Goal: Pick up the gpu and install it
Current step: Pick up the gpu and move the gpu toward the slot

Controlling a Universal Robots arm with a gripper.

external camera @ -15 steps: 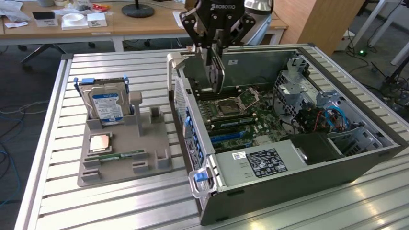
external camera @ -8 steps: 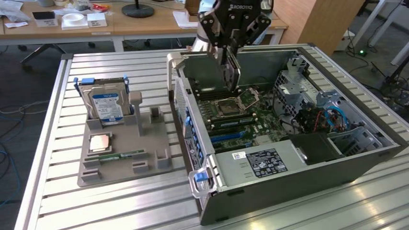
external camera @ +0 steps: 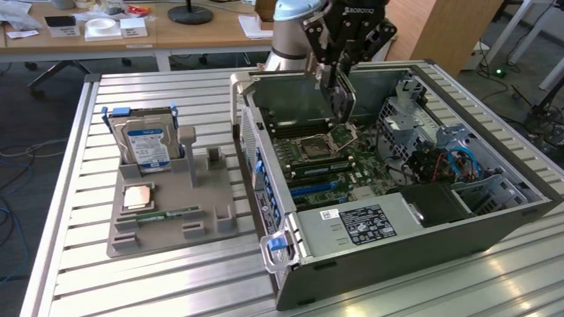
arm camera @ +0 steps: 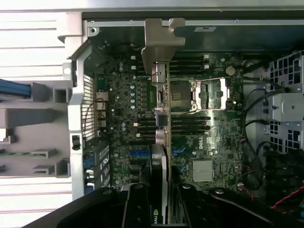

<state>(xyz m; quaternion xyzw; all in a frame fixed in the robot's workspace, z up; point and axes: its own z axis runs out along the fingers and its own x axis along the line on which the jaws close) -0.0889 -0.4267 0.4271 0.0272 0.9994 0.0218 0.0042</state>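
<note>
My gripper [external camera: 340, 66] is shut on the gpu [external camera: 343, 102], which hangs on edge over the open computer case [external camera: 493, 218], above the motherboard [external camera: 339, 172] near the CPU socket [external camera: 315, 146]. In the wrist view the gpu [arm camera: 163, 156] is seen edge-on between my fingers [arm camera: 137, 209], its silver end bracket [arm camera: 161, 42] pointing away from the camera. The card is above the board, apart from the blue expansion slots [arm camera: 140, 154]. My gripper [arm camera: 161, 213] grips the card's upper edge.
A grey parts holder [external camera: 168, 231] lies on the slatted table at the exterior view's left, carrying a hard drive [external camera: 148, 145], a CPU [external camera: 137, 197] and a RAM stick [external camera: 169, 214]. The case's power supply [external camera: 361, 224], drive cage [external camera: 414, 125] and cables [external camera: 440, 165] surround the board.
</note>
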